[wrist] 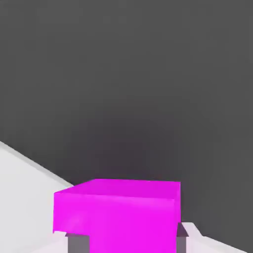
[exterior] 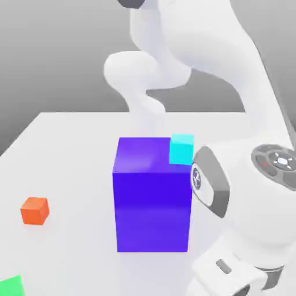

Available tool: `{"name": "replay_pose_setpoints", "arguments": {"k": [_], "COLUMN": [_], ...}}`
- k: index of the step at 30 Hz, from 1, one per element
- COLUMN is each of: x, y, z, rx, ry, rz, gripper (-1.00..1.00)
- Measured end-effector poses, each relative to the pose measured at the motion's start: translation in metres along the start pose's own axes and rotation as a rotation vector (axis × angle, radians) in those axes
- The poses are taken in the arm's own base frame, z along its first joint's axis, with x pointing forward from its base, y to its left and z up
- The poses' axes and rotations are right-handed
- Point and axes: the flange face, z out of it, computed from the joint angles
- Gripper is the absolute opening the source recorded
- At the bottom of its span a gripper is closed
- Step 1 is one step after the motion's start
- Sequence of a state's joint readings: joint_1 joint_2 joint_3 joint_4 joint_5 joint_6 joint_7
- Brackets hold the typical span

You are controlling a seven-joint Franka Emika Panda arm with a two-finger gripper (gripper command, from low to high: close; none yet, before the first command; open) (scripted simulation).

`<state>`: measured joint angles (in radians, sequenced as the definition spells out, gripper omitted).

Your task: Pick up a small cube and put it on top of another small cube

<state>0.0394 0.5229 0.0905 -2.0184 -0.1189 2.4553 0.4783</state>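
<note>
Hand view, gripped magenta cube (wrist: 131,222), cut off

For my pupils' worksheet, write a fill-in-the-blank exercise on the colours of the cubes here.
The end effector is shut on a ____ cube.
In the exterior view, a small ____ cube partly covers the large block's upper part.
The cube cut off at the exterior view's lower left corner is ____.
The cube lying wholly in view on the table is ____.

Missing words: magenta; cyan; green; orange.
</note>
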Motion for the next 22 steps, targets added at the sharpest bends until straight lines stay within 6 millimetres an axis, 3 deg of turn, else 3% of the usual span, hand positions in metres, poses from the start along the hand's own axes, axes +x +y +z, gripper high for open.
{"name": "replay_pose_setpoints", "arguments": {"k": [7,11,15,18,19,22], "x": [0.031,0.031,0.019,0.019,0.019,0.019], "y": [0.155,0.243,0.328,0.343,0.344,0.344], "z": [-0.01,-0.023,-0.038,-0.003,0.012,0.012], "rx": [0.018,0.039,0.061,0.064,0.065,0.065], "ry": [-0.007,0.01,0.046,0.057,0.057,0.057], "rz": [0.085,0.132,0.176,0.184,0.185,0.185], "gripper": [-1.0,-1.0,-1.0,-1.0,1.0,1.0]}}
